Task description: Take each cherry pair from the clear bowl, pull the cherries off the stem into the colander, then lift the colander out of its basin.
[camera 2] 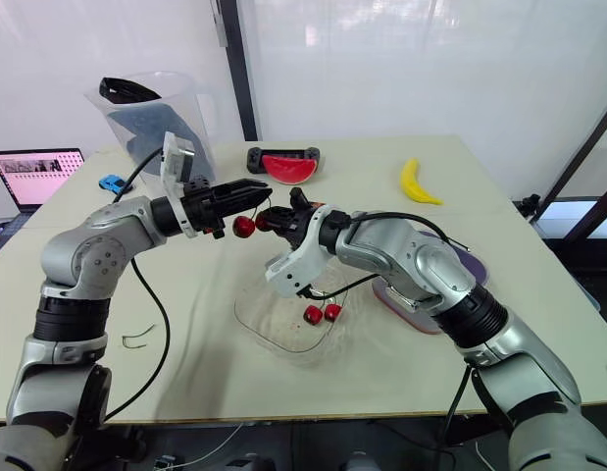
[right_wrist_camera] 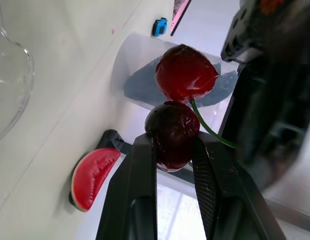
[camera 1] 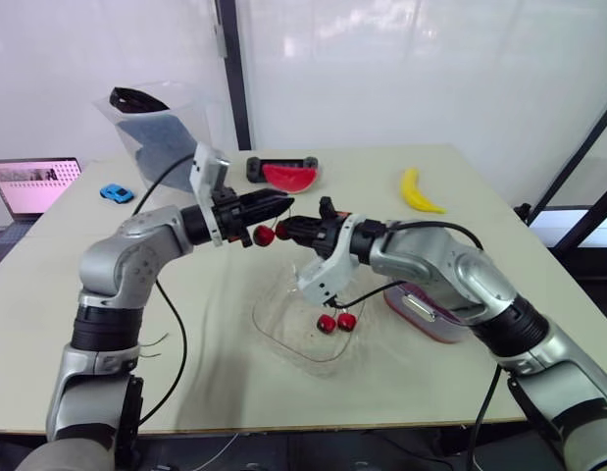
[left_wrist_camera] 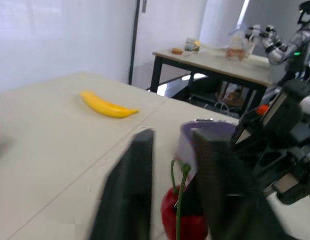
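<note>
Cherry pair (camera 2: 246, 227) is held in the air between your two grippers, up by the far left edge of the clear bowl (camera 1: 274, 339) and not yet over the colander (camera 1: 421, 312). Your right gripper (right_wrist_camera: 174, 142) is clamped on the dark cherry (right_wrist_camera: 171, 134), which sits squarely between its two fingers. The red cherry (right_wrist_camera: 186, 72) hangs free just beside it.

The stem (left_wrist_camera: 177, 192) runs from the fruit toward your left gripper (left_wrist_camera: 174, 136), but I cannot tell whether that gripper has closed on it (check the left wrist view before you pull).

The pull line is what to mind. The grippers face each other nearly tip to tip, left to right, but the stem's long axis seems to lie across that line, so drawing the arms apart sideways would not pull along the stem.

The colander sits on your right of the bowl, under the right forearm, so the right arm is the nearer one to carry the cherry across. Another pair (camera 1: 335, 322) lies in the bowl
</note>
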Robot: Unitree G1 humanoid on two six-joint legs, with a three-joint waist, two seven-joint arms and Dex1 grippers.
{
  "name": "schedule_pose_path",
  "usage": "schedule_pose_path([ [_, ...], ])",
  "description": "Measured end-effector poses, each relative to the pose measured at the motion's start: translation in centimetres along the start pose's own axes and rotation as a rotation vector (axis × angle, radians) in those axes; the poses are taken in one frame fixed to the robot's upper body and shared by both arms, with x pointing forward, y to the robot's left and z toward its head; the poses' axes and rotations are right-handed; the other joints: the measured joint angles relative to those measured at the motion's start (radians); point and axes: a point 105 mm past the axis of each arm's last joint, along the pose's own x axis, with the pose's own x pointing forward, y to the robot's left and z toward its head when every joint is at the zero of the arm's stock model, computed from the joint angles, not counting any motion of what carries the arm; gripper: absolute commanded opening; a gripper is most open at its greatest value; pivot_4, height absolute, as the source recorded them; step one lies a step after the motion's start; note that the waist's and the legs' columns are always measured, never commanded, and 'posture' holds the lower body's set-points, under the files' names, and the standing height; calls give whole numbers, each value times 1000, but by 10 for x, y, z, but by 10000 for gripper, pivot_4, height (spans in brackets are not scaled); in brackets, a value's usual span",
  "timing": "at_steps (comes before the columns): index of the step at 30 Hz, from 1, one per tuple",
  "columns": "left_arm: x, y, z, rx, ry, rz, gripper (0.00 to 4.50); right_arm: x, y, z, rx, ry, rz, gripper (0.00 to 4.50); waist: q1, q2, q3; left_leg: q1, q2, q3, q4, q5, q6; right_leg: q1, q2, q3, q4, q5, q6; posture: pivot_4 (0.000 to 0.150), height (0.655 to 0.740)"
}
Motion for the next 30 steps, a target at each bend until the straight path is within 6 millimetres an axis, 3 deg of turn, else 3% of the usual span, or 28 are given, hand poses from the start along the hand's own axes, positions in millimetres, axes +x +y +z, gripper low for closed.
schedule_pose_path([
  [8,2,-2,0,-16,-12,-14,179,0,-1,3,-1,-13,18,6748,1,0,0,0,0,0,0,0,0,0,0,0,0,0,0,1500,7400],
  [9,2,-3,0,-20,-15,-19,0,-1,-1,2,6,-14,21,15379,1,0,0,0,0,0,0,0,0,0,0,0,0,0,0,1500,7400],
  [11,2,-3,1,-25,-24,-26,0,-3,-1,3,21,-23,27,23203,0,0,0,0,0,0,0,0,0,0,0,0,0,0,0,1500,7400],
  [12,2,-4,1,-28,-27,-29,0,-4,1,4,27,-29,37,29446,0,0,0,0,0,0,0,0,0,0,0,0,0,0,0,1500,7400],
  [16,2,-3,0,-42,-23,-27,0,-10,10,5,87,-48,96,44624,2,0,0,0,0,0,1,0,0,1,0,0,0,0,0,1500,7400],
  [20,1,0,-3,-54,-19,-21,0,-37,11,-7,271,-57,170,44624,6,0,0,0,0,-1,1,0,0,1,0,-1,-1,0,0,1500,7400],
  [21,0,0,-3,-55,-19,-19,0,-51,7,-7,388,-80,189,44624,5,0,0,0,0,-1,1,0,0,2,0,-1,-1,0,0,1500,7400],
  [23,0,-1,-2,-54,-20,-29,0,-61,-5,-7,563,-114,172,44624,0,0,0,0,1,-1,1,0,0,2,0,-1,-1,0,0,1500,7400],
  [25,0,-7,-1,-58,-24,-69,0,-72,-25,-8,878,-196,114,44624,-2,0,0,1,1,-1,1,0,0,2,0,-1,0,0,0,1500,7400],
  [27,1,-14,2,-59,-32,-112,0,-84,-44,-12,1054,-242,58,44624,1,0,0,1,1,-2,0,0,0,2,0,-1,0,0,0,1500,7400],
  [30,-3,-24,8,-73,-71,-184,0,-103,-43,-21,1287,-259,89,44624,10,0,0,1,0,-2,1,-1,1,4,-1,-1,-2,0,0,1500,7400],
])
